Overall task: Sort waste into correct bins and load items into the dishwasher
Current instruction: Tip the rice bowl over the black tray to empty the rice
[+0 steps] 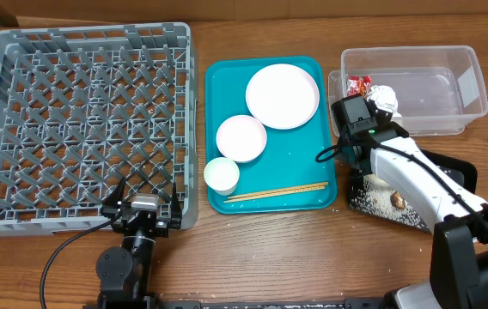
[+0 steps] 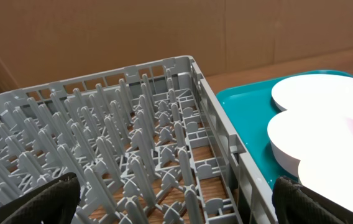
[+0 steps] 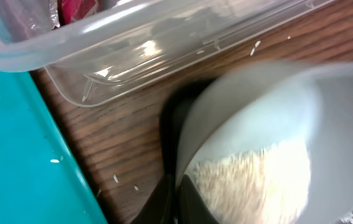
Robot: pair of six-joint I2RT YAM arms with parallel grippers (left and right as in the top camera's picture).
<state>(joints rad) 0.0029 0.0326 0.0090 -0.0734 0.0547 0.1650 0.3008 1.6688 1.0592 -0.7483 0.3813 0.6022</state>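
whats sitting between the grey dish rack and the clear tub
The teal tray, carrying the plate, a bowl, the cup and the chopsticks. The overhead view shows it.

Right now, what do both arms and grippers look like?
The left arm is black, with a grey-bodied left gripper, black fingers and a black cable looping away. The right arm has a white link, black joints and a black wire along it; the right gripper has dark fingers.
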